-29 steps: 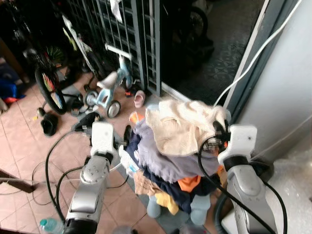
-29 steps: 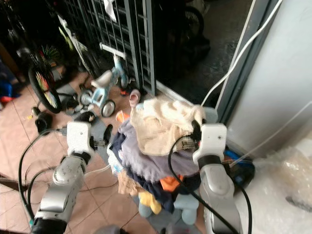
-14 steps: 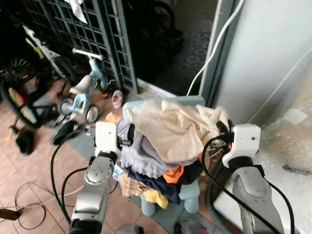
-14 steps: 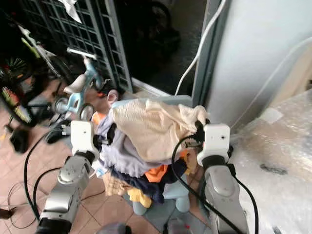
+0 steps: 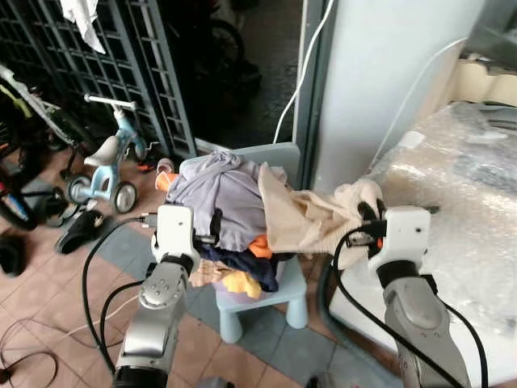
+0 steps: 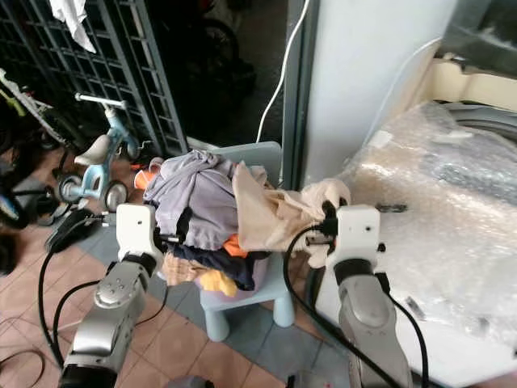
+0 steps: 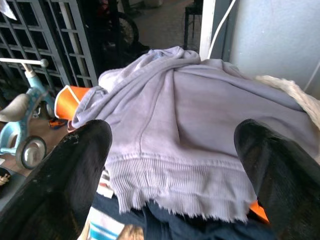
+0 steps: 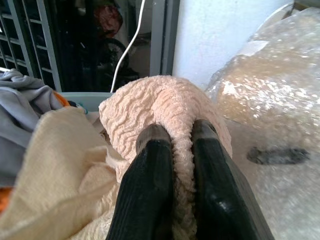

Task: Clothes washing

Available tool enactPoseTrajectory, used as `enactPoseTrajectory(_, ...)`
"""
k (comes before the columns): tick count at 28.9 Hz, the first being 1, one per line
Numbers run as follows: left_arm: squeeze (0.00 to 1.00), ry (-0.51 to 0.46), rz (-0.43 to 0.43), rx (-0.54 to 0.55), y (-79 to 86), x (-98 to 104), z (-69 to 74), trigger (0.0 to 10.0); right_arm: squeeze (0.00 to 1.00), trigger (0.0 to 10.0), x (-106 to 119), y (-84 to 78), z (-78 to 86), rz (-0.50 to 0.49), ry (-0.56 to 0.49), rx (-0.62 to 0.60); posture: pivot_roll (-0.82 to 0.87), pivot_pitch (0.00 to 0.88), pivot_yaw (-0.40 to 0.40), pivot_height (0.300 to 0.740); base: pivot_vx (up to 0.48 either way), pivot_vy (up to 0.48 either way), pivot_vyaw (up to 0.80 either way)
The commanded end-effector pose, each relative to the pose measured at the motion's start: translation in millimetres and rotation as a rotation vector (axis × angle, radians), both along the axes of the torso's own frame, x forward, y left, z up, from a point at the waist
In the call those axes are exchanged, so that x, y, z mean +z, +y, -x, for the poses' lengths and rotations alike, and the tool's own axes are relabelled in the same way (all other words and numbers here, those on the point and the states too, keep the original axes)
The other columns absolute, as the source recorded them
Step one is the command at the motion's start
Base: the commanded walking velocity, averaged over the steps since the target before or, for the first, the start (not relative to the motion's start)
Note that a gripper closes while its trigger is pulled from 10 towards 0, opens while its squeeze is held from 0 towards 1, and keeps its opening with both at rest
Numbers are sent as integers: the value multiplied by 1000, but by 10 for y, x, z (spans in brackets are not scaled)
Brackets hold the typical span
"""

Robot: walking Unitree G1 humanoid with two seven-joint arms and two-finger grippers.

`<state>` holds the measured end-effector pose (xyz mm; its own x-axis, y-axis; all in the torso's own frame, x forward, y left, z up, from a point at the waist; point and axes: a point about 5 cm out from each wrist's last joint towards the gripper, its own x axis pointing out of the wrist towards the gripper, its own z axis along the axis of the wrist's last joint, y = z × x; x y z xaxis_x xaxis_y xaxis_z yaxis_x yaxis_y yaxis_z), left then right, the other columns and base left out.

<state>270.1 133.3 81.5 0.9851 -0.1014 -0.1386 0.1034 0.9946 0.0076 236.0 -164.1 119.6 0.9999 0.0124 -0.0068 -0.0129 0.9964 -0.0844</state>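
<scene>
Cream towel pulled off the laundry pile, heading for the washer.

Right pincer (image 8: 172, 135) clamped on a fold of the cream towel (image 5: 311, 218); the towel stretches from the pile of clothes (image 5: 222, 198) out to the bubble-wrapped washing machine (image 5: 452, 174) beside the pile. Pile sits on a pale blue child's chair (image 5: 266, 287), grey sweatshirt (image 7: 185, 130) on top. Left pincer (image 7: 172, 165) fingers spread wide, hovering just short of the sweatshirt hem, holding nothing. Step in hand, by my reading: transferring one item from pile to machine. Next move likely calls for lifting the towel's trailing end free of the pile, then carrying it over the machine's opening.
</scene>
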Motion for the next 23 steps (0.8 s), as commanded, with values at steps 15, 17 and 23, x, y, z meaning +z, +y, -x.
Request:
enactPoseTrajectory(15,0,15,-53,29,231,-20,115,10000,0,10000,49,-155,4,41,-15,-132,-90,0,58,740,0,0,0)
enactPoseTrajectory(17,0,17,-47,13,210,-24,118,10000,0,10000,8,-150,-5,42,18,-132,-90,0,58,740,0,0,-284)
enactPoseTrajectory(23,0,2,-32,-30,176,1,120,10000,0,10000,26,-166,-23,36,6,-145,-98,0,65,740,44,0,-740)
